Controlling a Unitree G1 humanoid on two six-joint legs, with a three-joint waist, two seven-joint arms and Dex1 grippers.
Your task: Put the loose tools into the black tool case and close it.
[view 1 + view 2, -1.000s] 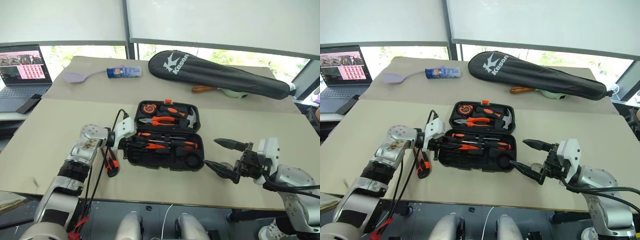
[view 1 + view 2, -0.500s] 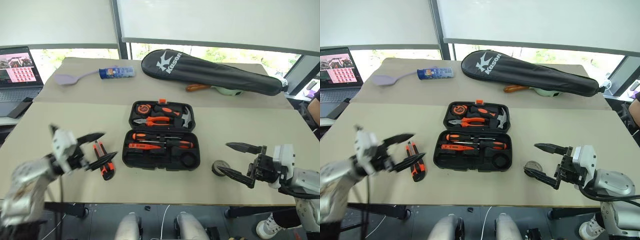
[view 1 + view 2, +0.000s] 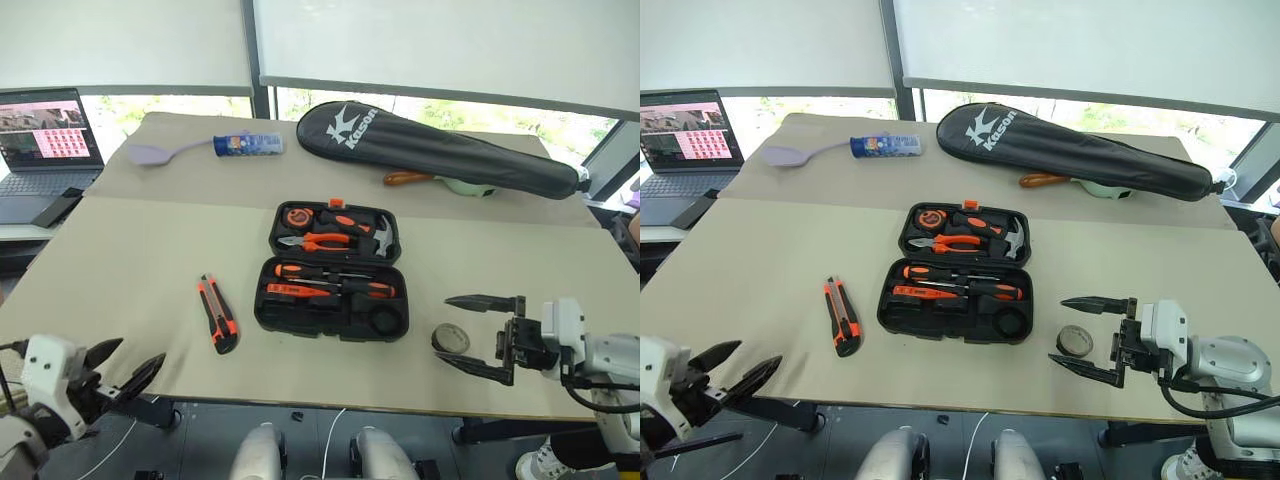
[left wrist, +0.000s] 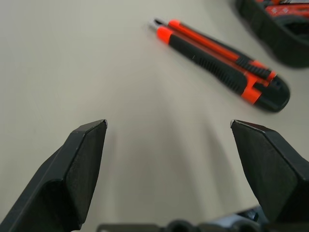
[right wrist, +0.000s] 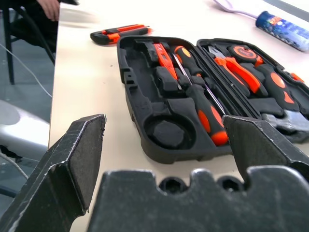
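Lying open mid-counter point(image 3: 120, 260), black moulded-plastic tool case point(image 3: 335, 270) holds both screwdrivers. Orange-and-black utility knife point(image 3: 217, 313) lies left of it, small grey tape roll point(image 3: 451, 339) right. Left claw point(image 3: 125, 368) and right claw point(image 3: 478, 335) gape empty. Judged next: right claw closes on tape roll.

We read one word only: "Kason", in white letters beside a white K-shaped logo, on the long black racket bag point(image 3: 440, 145) at the upper middle of the frame; print on the blue tube point(image 3: 247, 145) and the laptop screen point(image 3: 48, 128) is too small to read.
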